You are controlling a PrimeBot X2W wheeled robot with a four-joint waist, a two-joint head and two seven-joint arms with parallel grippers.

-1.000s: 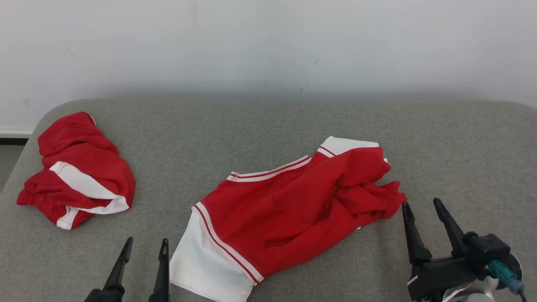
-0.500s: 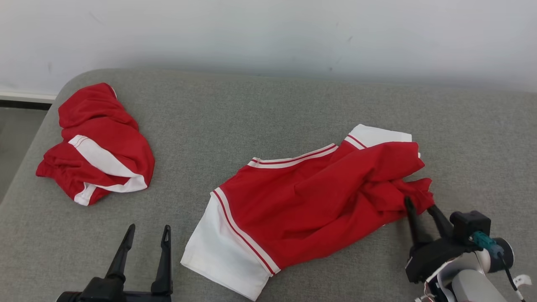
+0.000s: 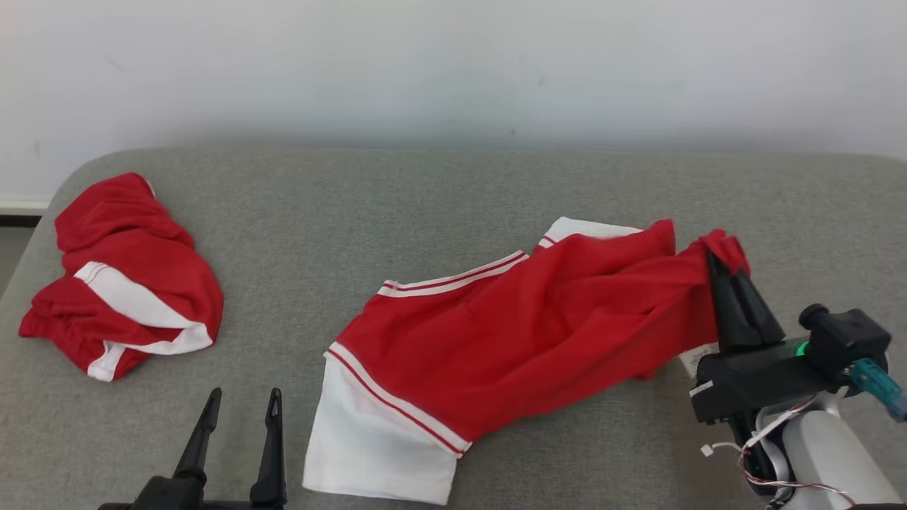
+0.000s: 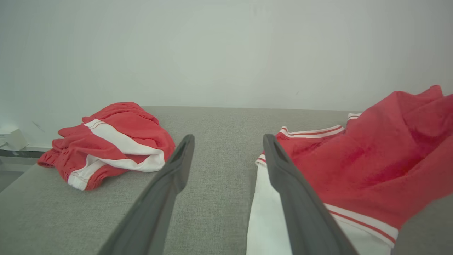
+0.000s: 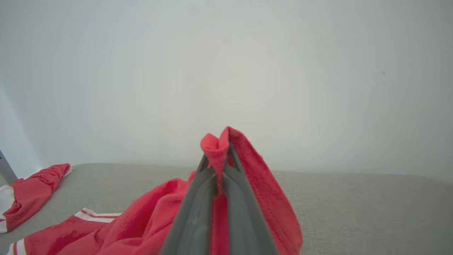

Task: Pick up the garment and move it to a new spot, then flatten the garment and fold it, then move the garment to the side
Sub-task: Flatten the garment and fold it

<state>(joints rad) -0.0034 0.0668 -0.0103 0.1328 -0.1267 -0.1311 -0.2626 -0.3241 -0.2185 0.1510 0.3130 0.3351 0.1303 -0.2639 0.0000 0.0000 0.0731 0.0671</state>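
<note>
Pinching corner fold of red athletic shirt with white striped trim (image 3: 524, 340), right hand (image 3: 724, 263) closed, raised off grey fabric-covered surface (image 3: 425, 198) so that end lifts clear for carrying. Rest of shirt trails left, white sleeve flat at surface middle. Left hand (image 3: 244, 394) open, empty, low beside white sleeve, likely placed for second grip. Crumpled red-and-white garment (image 3: 120, 283) lies well apart, far left.

red garment (image 3: 524, 340) — white bands, grey surface (image 3: 397, 205)
</note>
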